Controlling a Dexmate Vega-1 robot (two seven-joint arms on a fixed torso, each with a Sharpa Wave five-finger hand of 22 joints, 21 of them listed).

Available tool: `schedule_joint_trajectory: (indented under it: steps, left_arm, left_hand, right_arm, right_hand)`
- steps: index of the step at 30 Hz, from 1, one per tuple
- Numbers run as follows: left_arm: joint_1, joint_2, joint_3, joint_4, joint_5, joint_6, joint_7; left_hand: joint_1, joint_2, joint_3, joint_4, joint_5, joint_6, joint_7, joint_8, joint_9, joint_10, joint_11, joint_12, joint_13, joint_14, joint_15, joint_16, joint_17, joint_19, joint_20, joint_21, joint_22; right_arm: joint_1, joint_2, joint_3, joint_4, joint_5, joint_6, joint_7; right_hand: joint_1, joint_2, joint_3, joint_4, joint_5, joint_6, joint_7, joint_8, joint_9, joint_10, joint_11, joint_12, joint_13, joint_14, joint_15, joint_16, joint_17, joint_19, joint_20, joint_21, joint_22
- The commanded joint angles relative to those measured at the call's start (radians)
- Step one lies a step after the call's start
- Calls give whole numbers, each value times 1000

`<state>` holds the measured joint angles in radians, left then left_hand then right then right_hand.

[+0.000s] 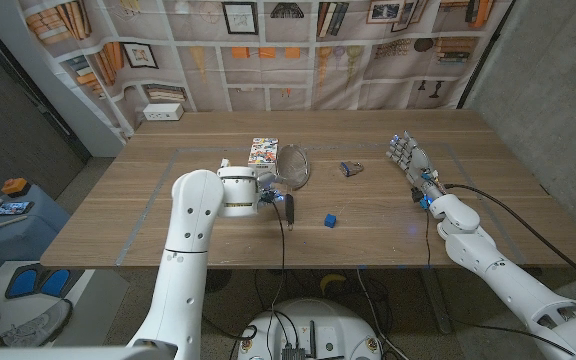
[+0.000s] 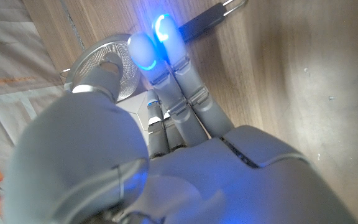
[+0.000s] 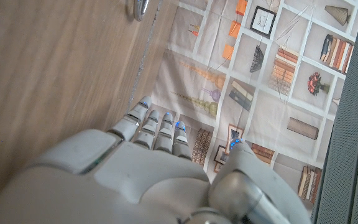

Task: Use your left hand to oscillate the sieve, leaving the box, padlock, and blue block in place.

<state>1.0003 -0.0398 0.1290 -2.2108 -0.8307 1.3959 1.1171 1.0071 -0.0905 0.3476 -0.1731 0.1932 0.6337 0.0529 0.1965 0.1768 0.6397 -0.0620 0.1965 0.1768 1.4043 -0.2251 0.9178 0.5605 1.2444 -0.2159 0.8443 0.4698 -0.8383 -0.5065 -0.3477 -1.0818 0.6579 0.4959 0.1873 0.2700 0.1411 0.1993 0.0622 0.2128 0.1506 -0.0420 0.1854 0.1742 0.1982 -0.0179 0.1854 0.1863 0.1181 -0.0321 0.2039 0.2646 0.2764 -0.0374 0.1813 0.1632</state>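
The sieve [image 1: 293,166] is a round metal mesh bowl with a dark handle [image 1: 290,207], at the table's middle and tilted up toward me. My left hand [image 1: 266,196] is over it where the handle meets the rim. In the left wrist view its fingers [image 2: 166,56] reach over the handle [image 2: 207,18], and the thumb sits by the mesh [image 2: 101,53]. Left of the sieve lies the colourful box [image 1: 262,151], with the padlock [image 1: 350,169] to its right. The blue block [image 1: 330,220] is nearer the front edge. My right hand [image 1: 408,160] stands open, well right of the padlock.
A white box [image 1: 163,112] sits at the table's far left corner. The printed bookshelf backdrop [image 1: 298,50] hangs behind the table. A metal part [image 3: 138,7] shows on the wood beyond my right hand's fingers [image 3: 157,127]. Cables [image 1: 283,250] run off the front edge.
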Motion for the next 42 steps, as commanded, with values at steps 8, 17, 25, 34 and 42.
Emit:
schedule_joint_trajectory:
  steps: [8,17,25,34,42]
  left_arm:
    - [34,-145,3,14,176,0,0]
    - [42,-189,4,19,228,0,0]
    - [40,-222,-2,36,262,0,0]
    - [40,-266,-11,62,304,0,0]
    - [23,-267,-3,88,307,0,0]
  left_hand:
    - [12,1,-13,5,0,31,0,7,4,29,-3,7,2,12,5,29,-8,19,2,16,-2]
    - [12,1,-19,8,0,41,-3,5,4,38,-9,5,2,12,5,43,-15,22,2,21,-7]
    - [20,4,-21,7,1,51,-4,4,4,48,-14,3,2,16,5,63,-17,23,1,26,-12]
    - [38,12,-22,5,3,63,-4,1,5,63,-16,0,3,10,5,87,-28,22,1,33,-21]
    - [49,15,-24,5,4,68,-4,-1,5,67,-16,-2,3,11,4,103,-35,20,1,38,-27]
  right_arm:
    - [14,9,6,38,9,15,15]
    - [13,8,10,42,14,16,20]
    - [12,9,13,50,19,23,27]
    - [5,8,19,53,25,29,30]
    - [-1,8,24,56,30,35,33]
  right_hand:
    - [-4,5,8,-2,-4,12,-2,6,2,10,0,6,0,8,-3,5,-1,8,-2,6,3]
    - [-5,4,10,-3,-5,12,-3,5,2,11,-1,7,0,8,-4,5,-2,8,-2,6,3]
    - [-7,4,13,-3,-5,13,-6,5,2,11,0,6,0,8,-4,6,-3,9,-3,6,3]
    - [-9,3,15,-4,-6,15,-10,5,2,10,-1,6,0,8,-4,6,-4,8,-3,5,3]
    - [-10,3,18,-6,-6,17,-13,5,2,10,0,6,0,9,-3,7,-6,9,-2,5,3]
